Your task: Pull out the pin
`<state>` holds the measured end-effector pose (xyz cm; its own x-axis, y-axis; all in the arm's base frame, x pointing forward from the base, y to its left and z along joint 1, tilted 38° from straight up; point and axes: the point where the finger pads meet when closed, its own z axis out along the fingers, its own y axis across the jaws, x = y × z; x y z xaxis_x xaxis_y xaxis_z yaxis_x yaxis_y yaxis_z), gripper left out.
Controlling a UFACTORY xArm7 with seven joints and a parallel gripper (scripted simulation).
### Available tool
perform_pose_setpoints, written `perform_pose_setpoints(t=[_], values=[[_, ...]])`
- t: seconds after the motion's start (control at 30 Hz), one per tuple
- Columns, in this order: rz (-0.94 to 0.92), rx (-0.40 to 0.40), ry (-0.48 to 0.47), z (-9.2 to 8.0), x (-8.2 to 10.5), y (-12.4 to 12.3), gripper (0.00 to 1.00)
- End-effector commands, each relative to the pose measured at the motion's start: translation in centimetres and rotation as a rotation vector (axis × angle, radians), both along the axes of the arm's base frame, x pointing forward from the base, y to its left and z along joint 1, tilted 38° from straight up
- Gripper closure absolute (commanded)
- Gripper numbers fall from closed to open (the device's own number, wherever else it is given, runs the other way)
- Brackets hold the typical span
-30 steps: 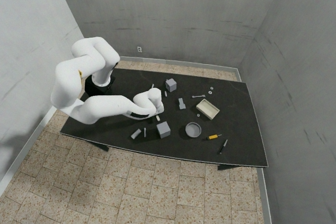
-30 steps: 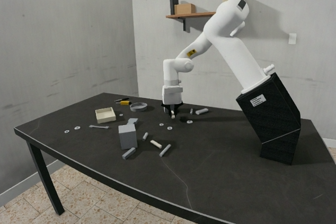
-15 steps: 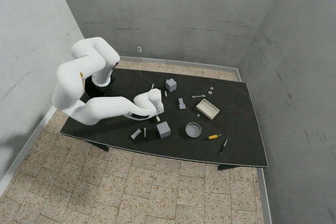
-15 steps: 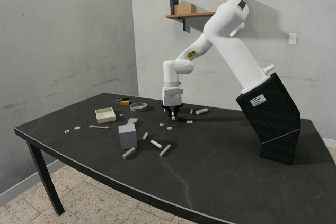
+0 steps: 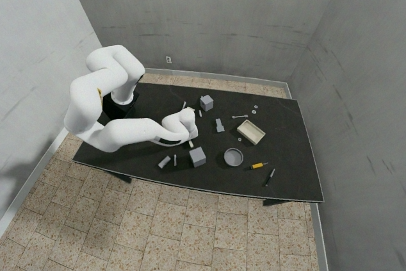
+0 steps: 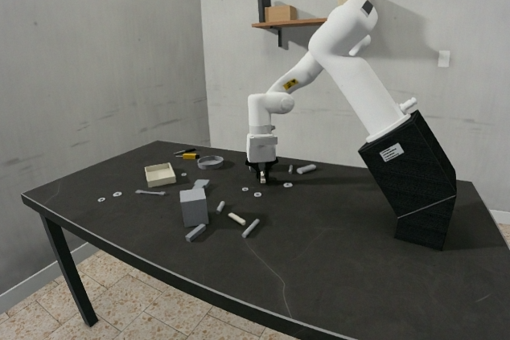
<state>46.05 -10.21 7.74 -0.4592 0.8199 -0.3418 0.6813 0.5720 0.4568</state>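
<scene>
My gripper point(image 6: 262, 174) points straight down and is shut on a short cream pin point(image 6: 262, 178). The pin hangs upright, its lower end close to the table top; I cannot tell whether it touches. In the top view the pin point(image 5: 190, 143) shows just below my white wrist point(image 5: 183, 125). A grey block point(image 5: 197, 156) stands a little in front and to the right of the pin, apart from it; my gripper hides it in the exterior view. A second grey block point(image 5: 206, 102) point(image 6: 193, 206) stands farther off.
Loose grey and cream pegs point(image 6: 236, 218) and washers point(image 6: 257, 194) lie around. A grey round dish point(image 5: 233, 157), a cream tray point(image 5: 250, 131), a yellow screwdriver point(image 5: 257, 165) and a pen point(image 5: 269, 176) lie to the right. A grey cylinder point(image 5: 164, 161) lies near the front edge.
</scene>
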Motion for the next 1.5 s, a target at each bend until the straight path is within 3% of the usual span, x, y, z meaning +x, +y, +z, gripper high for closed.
perform_pose_setpoints(t=[0.0,1.13,1.17,1.4,1.43,1.47], values=[[0.001,-0.001,-0.002,-0.08,0.19,-0.03,1.0],[0.001,-0.002,-0.004,-0.48,0.61,-0.19,1.0],[0.001,-0.002,-0.004,-0.48,0.61,-0.19,0.77],[0.001,-0.002,-0.004,-0.48,0.61,-0.19,0.77],[0.001,-0.002,-0.004,-0.48,0.61,-0.19,0.7],[0.001,-0.002,-0.004,-0.48,0.61,-0.19,0.7]])
